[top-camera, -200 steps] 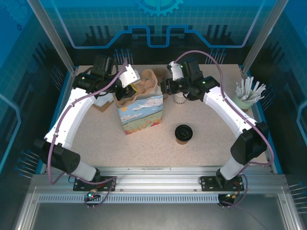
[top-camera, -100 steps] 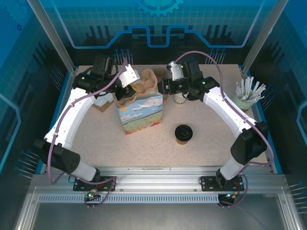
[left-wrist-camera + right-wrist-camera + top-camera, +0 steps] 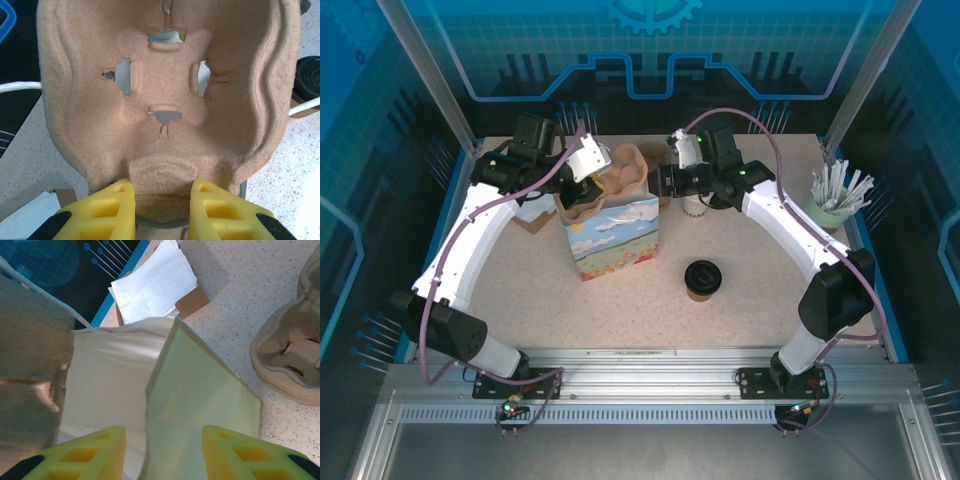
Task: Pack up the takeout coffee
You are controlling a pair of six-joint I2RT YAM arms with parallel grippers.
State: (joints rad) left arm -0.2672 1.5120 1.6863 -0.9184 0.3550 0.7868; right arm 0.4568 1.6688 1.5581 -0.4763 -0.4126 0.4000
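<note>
Since 1 second ago the right arm's elbow has edged slightly left; the bag, the coffee and the left arm have not shifted. The speckled beige table (image 3: pixel 770 300) sits inside blue translucent walls. The takeout coffee (image 3: pixel 702 279) stands upright on it, in front of and to the right of the printed paper bag (image 3: pixel 615 240), apart from the 2 grippers. The left wrist view shows the left gripper (image 3: pixel 162 187) clamped on the rim of a pulp cup carrier (image 3: pixel 165 75); from above that grip is too small to judge. The right wrist view shows the right gripper (image 3: pixel 164 434) with jaws apart astride the bag's upper edge, and white napkins (image 3: pixel 155 285) beyond.
</note>
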